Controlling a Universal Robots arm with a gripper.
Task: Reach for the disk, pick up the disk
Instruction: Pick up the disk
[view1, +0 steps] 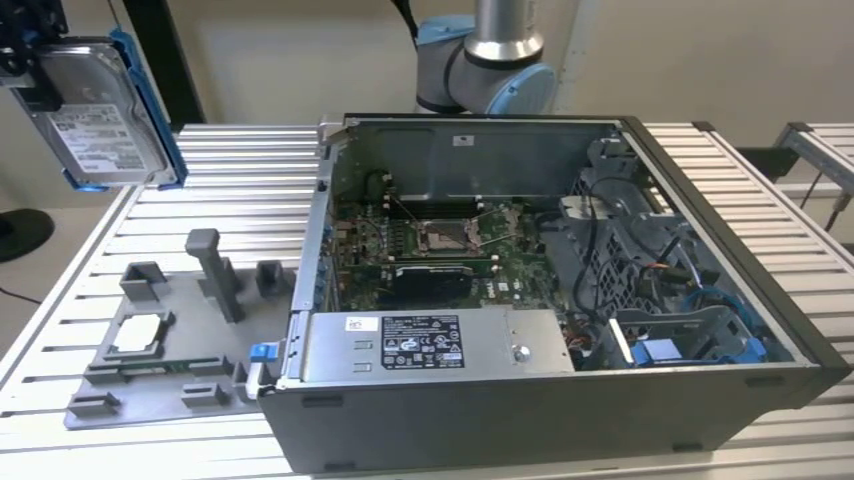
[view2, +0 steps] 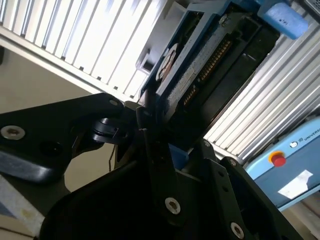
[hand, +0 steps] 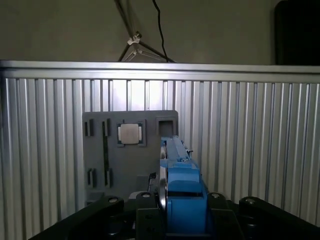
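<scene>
Above the slatted table (view1: 227, 165), well clear of the grey tray (view1: 174, 345) and open case (view1: 561, 400), the disk (view1: 96, 112) hangs in the gripper (hand: 182, 220), fingers clamped on its blue carrier; the pick-up looks done and wants only a firm, steady grip.

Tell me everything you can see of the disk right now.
The disk is a silver metal drive with a white printed label, framed by a blue plastic carrier. It hangs upright in the air above the table, at the exterior view's left. The gripper clamps it at one end. The second wrist view shows a row of connector contacts on it.
</scene>
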